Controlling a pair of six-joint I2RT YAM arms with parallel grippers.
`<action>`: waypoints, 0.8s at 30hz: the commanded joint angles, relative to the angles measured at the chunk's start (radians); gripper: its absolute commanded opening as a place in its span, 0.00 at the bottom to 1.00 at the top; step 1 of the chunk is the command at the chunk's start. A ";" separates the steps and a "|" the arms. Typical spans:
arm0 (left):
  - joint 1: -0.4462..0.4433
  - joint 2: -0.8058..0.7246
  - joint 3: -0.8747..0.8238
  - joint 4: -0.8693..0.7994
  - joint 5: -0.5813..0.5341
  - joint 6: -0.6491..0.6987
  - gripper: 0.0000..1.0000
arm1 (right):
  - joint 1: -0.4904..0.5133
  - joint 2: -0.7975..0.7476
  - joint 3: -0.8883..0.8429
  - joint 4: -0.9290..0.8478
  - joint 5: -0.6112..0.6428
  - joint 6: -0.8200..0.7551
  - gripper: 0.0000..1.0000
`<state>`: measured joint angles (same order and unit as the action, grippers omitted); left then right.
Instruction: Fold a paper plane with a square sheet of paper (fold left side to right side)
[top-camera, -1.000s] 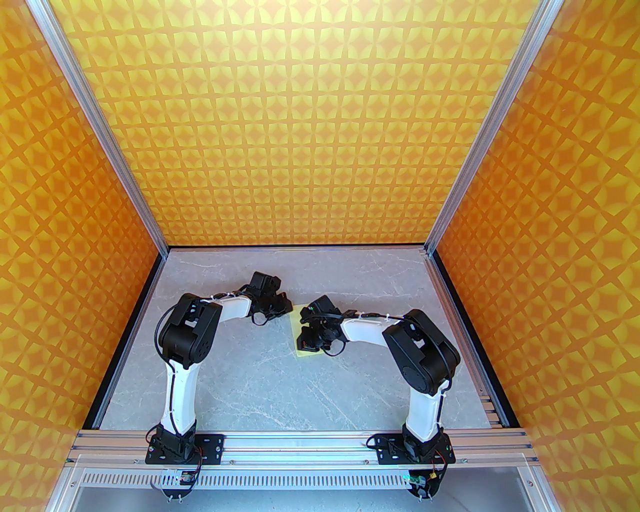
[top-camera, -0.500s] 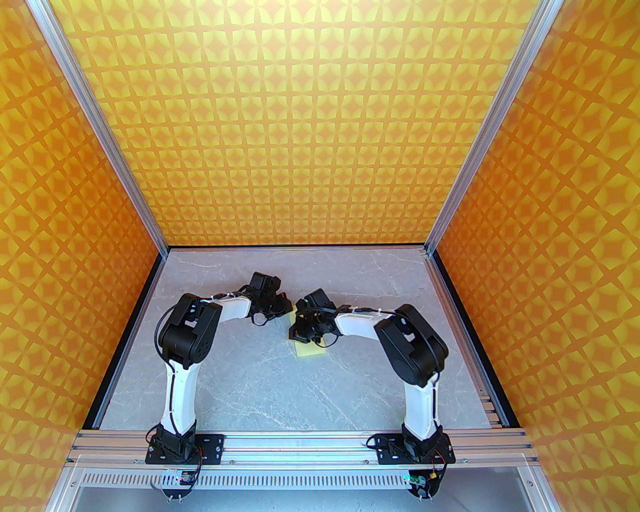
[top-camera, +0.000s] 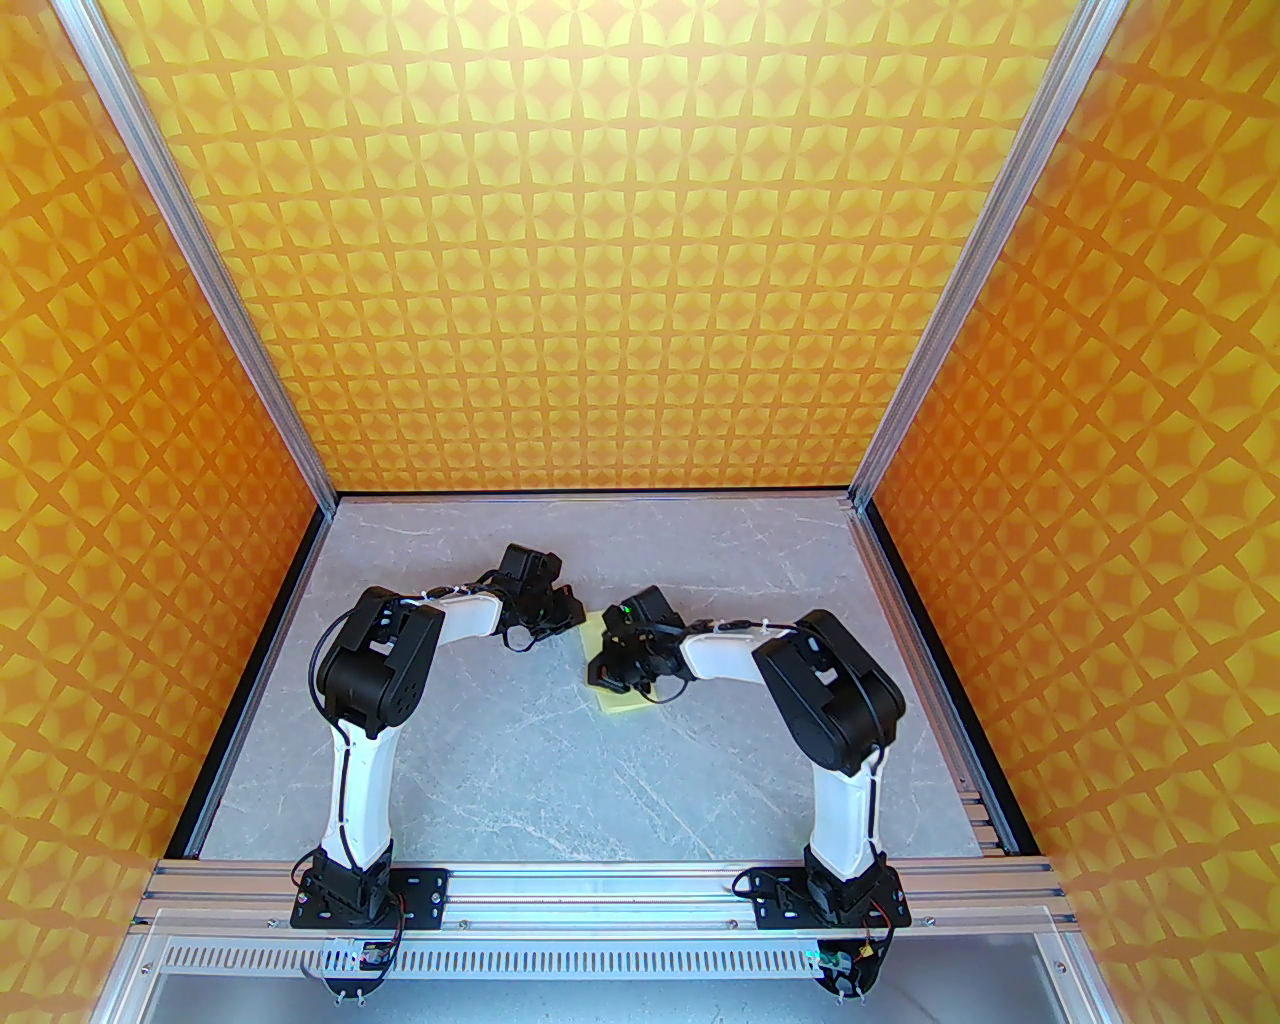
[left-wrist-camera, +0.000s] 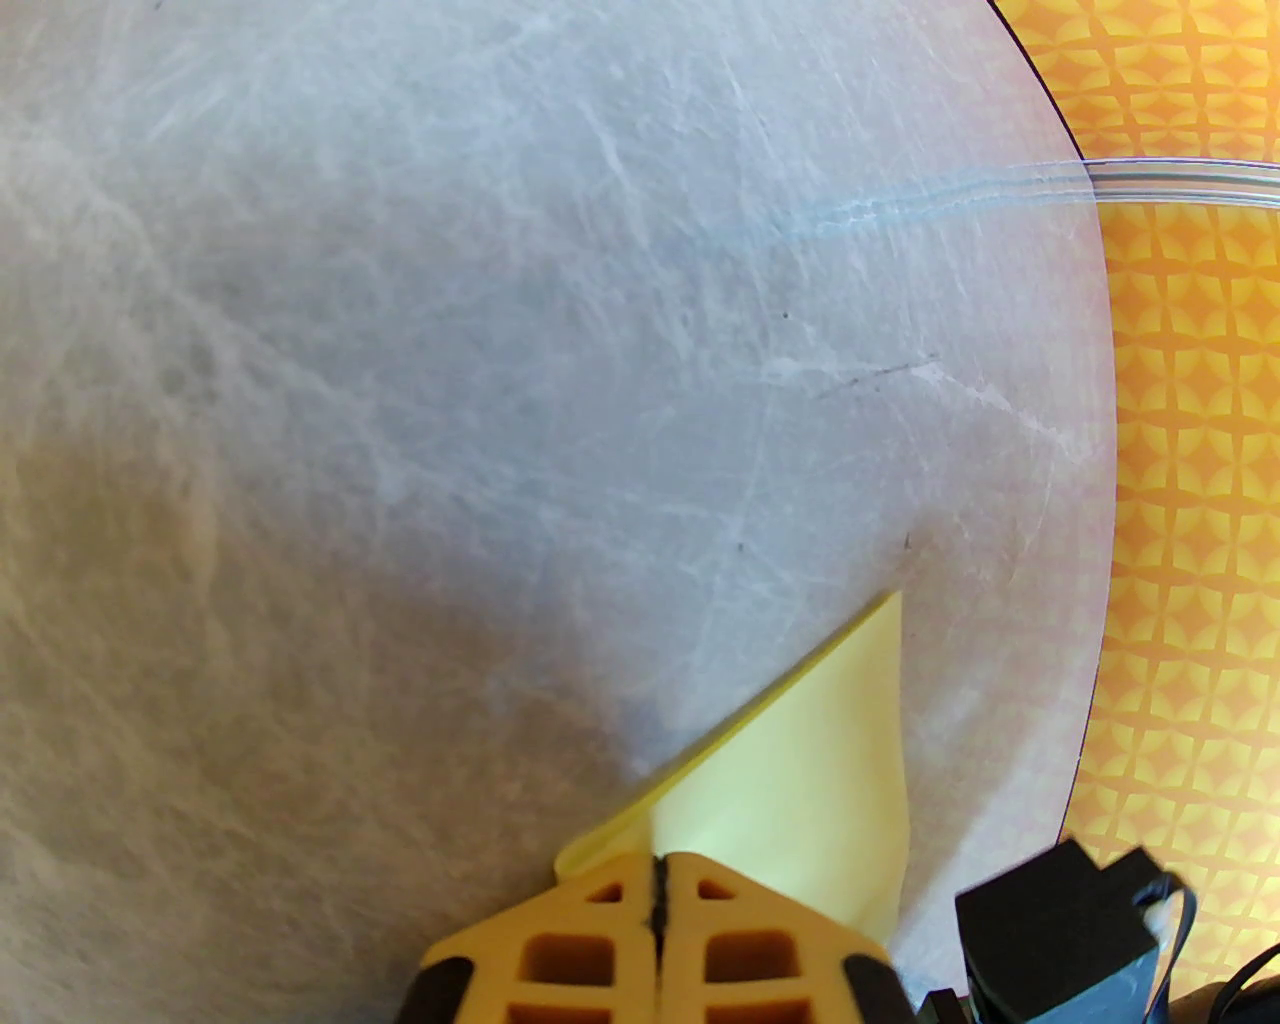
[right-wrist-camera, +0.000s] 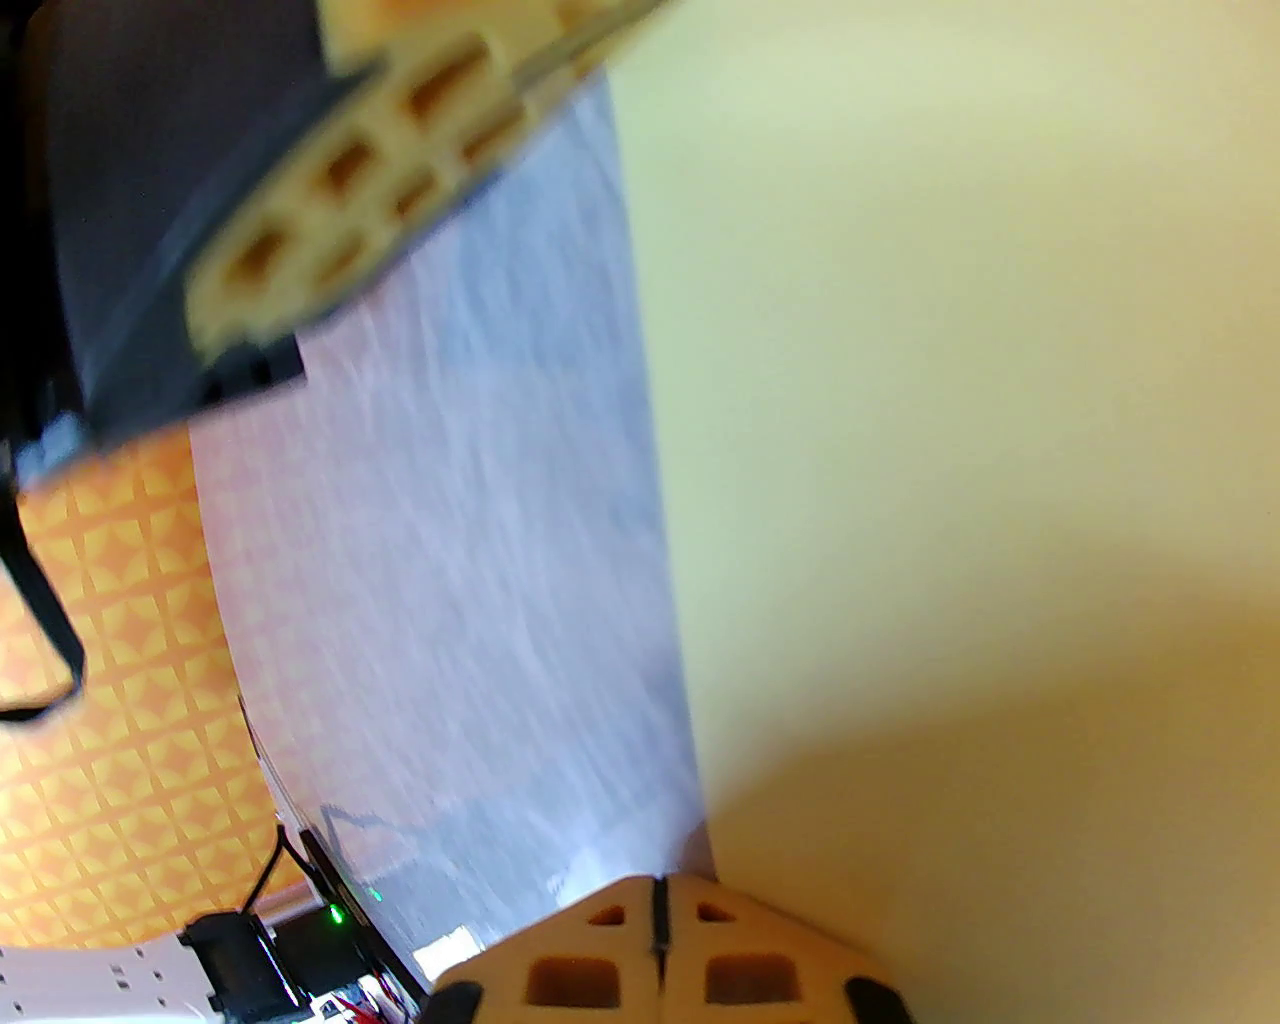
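Where the sheet lies: the pale yellow sheet (top-camera: 628, 703) rests on the grey marbled table (top-camera: 520, 760), a little right of centre in the lower half of the top view, partly under the right arm's wrist.
Sheet's outline: from above it shows as a strip longer than it is wide, running from upper left to lower right.
Sheet against left gripper: in the top view the left gripper (top-camera: 576, 613) meets the upper end of the sheet's left edge. In the left wrist view the sheet (left-wrist-camera: 800, 790) spreads from the fingertips upward and toward the right of the frame, one corner pointing up and right. A darker band runs along its upper-left edge and ends in a small curl just beside the tips.
Left gripper's state: the left gripper (left-wrist-camera: 658, 880) has its fingers pressed together, with only a dark seam between them. Whether any paper is nipped in that seam cannot be told.
Sheet against right gripper: in the top view the right gripper (top-camera: 603, 678) sits over the same left edge, lower in the frame. In the right wrist view the sheet (right-wrist-camera: 950, 450) takes up the right half, its straight left edge running down to the tips at bottom centre.
Right gripper's state: the right gripper (right-wrist-camera: 658, 900) is closed tip to tip at that edge.
Both at one edge: in the right wrist view the left gripper (right-wrist-camera: 540, 60) touches the top of the edge, blurred, at upper left.
Count: one sheet, two grippers, two arms.
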<state>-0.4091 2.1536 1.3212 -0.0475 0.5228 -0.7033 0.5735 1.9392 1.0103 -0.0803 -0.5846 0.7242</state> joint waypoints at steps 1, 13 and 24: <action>-0.017 0.057 -0.011 -0.069 -0.056 -0.003 0.00 | 0.012 -0.019 -0.066 -0.092 -0.007 -0.021 0.00; -0.017 0.079 0.011 -0.084 -0.064 0.006 0.00 | 0.028 -0.106 -0.205 -0.067 -0.020 -0.016 0.00; -0.017 0.083 0.014 -0.082 -0.064 0.008 0.00 | 0.039 -0.189 -0.325 -0.048 -0.022 0.006 0.00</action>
<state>-0.4099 2.1612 1.3430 -0.0799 0.5198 -0.7029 0.5945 1.7531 0.7383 0.0013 -0.6029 0.7219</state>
